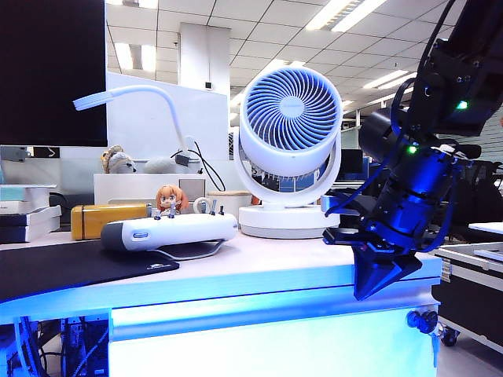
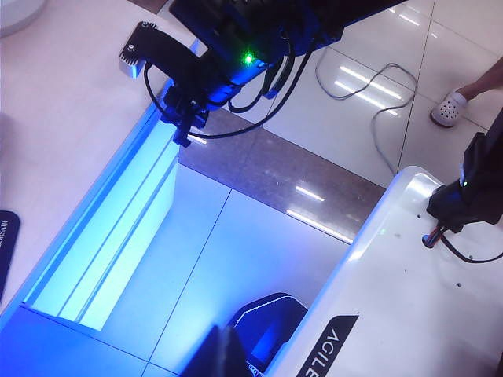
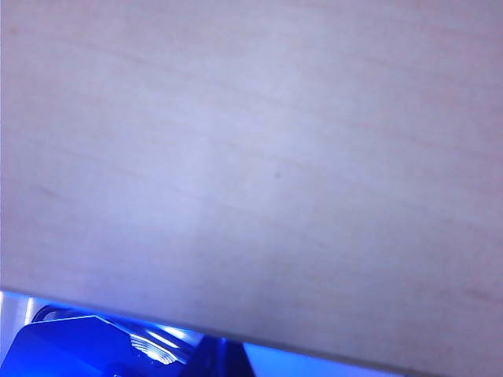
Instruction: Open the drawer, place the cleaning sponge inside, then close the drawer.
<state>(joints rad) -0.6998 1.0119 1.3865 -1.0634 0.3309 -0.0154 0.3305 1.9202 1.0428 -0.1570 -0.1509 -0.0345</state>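
Drawer (image 1: pixel 259 349) front panel is glowing blue-white beneath the desk's front edge, sitting flush and closed, with its small dark key lock (image 1: pixel 420 320) showing at the right end. Right gripper (image 1: pixel 376 287) is hanging at the desk's right front corner, its fingertips pointing down and lying just above the top of the panel, with the jaws pressed together and grasping nothing. Its wrist camera is showing mostly the pale desktop (image 3: pixel 251 157) at close range, with the blue-lit gripper body (image 3: pixel 86 349) at the edge of the picture. Left gripper (image 2: pixel 224 353) is appearing only as a dark tip at the edge of its own wrist view, held out in front of the desk over the floor; its jaws are sitting closed with nothing between them. That same view is looking along the glowing drawer face (image 2: pixel 118 251) toward the right arm (image 2: pixel 228 47). Cleaning sponge is not appearing in any view. On the desktop, a white handheld controller (image 1: pixel 169 232), a small figurine (image 1: pixel 169 202), a golden-yellow case (image 1: pixel 106 221), a black mat (image 1: pixel 71 267) and a white desk fan (image 1: pixel 289 149) are standing behind the front edge.
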